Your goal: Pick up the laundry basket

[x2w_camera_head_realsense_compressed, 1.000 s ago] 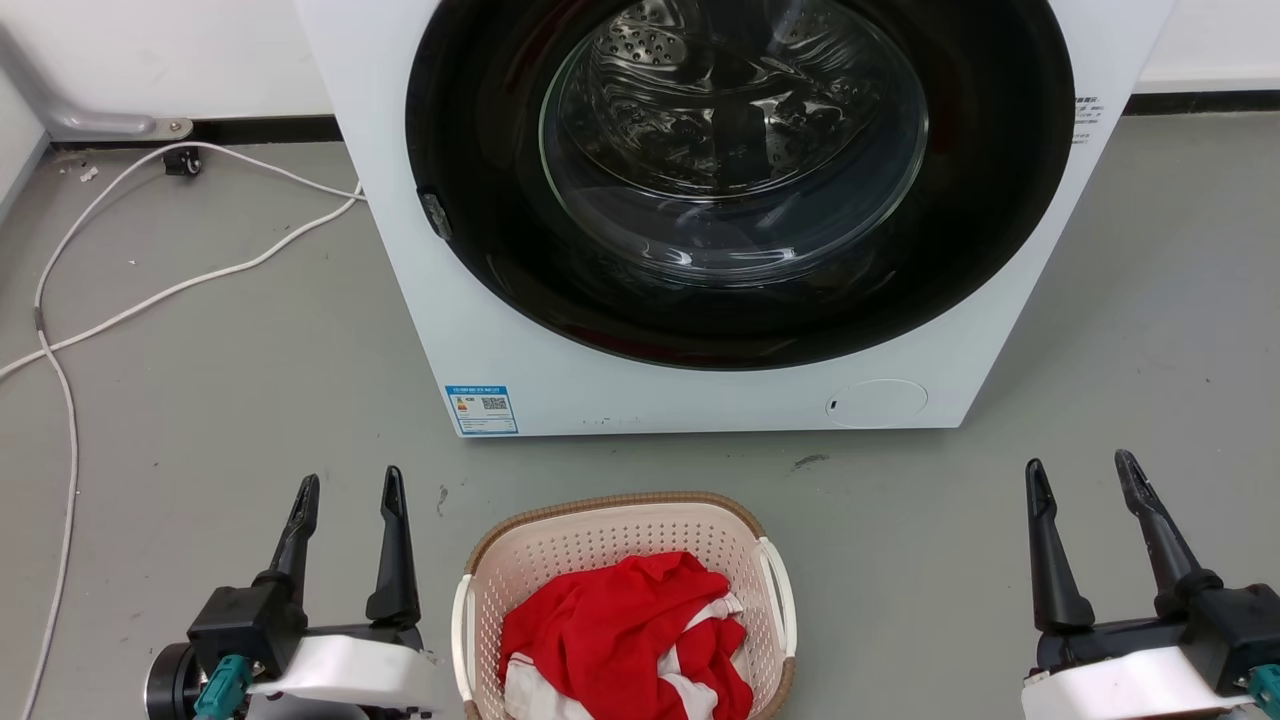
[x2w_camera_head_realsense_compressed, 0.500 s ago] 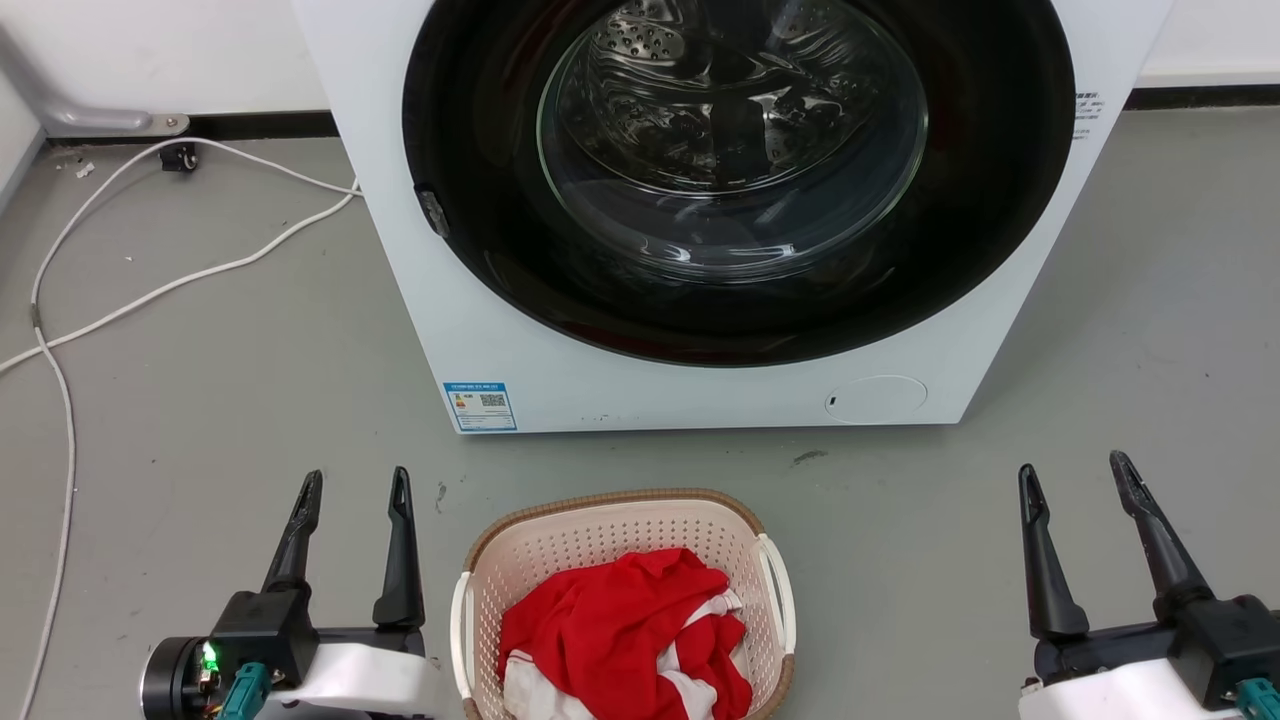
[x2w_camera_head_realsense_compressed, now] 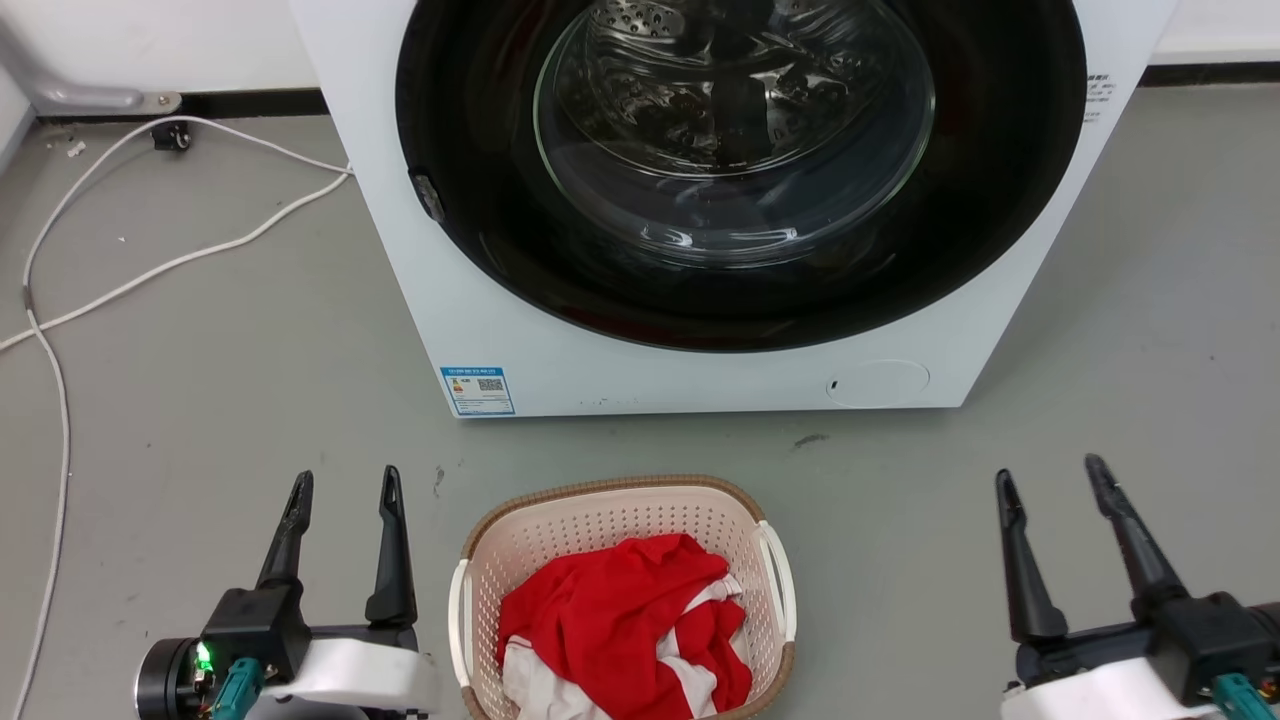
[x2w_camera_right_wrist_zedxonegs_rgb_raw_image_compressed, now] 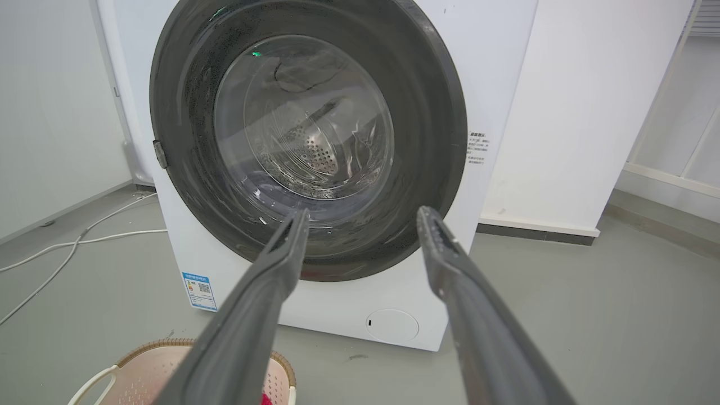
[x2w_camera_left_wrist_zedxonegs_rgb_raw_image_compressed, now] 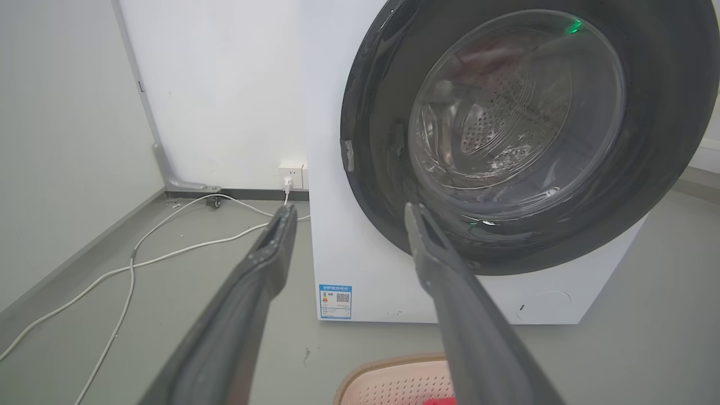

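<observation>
Head view, looking down at a grey floor point(x2w_camera_head_realsense_compressed: 200, 400). A cream basket point(x2w_camera_head_realsense_compressed: 600, 525) with a brown rim and white side handles stands on the floor at the bottom centre, just in front of a white washer point(x2w_camera_head_realsense_compressed: 520, 330). A red and white cloth point(x2w_camera_head_realsense_compressed: 610, 620) lies heaped inside the basket. The washer's round glass door point(x2w_camera_head_realsense_compressed: 735, 130) is closed, with the steel drum visible behind it. A white cable point(x2w_camera_head_realsense_compressed: 150, 275) trails across the floor to the left.

The left gripper point(x2w_camera_head_realsense_compressed: 345, 478) is at the lower left, near the basket's left handle but not touching it. The right gripper point(x2w_camera_head_realsense_compressed: 1049, 470) is at the lower right, well apart from the basket. Both point toward the washer with their fingers spread and nothing between them.

The left wrist view looks along the parted fingers of the left gripper point(x2w_camera_left_wrist_zedxonegs_rgb_raw_image_compressed: 351, 208). It adds a wall socket point(x2w_camera_left_wrist_zedxonegs_rgb_raw_image_compressed: 291, 175) behind the washer, where the cable plugs in. The basket's far rim point(x2w_camera_left_wrist_zedxonegs_rgb_raw_image_compressed: 388, 377) just enters at the bottom edge, partly behind the right-hand finger.

The right wrist view looks between the parted fingers of the right gripper point(x2w_camera_right_wrist_zedxonegs_rgb_raw_image_compressed: 364, 211). It takes in a printed label point(x2w_camera_right_wrist_zedxonegs_rgb_raw_image_compressed: 477, 149) on the washer's front edge and a round cap point(x2w_camera_right_wrist_zedxonegs_rgb_raw_image_compressed: 392, 325) low on the front. One corner of the basket point(x2w_camera_right_wrist_zedxonegs_rgb_raw_image_compressed: 140, 365) and a white handle sit at the lower left.
</observation>
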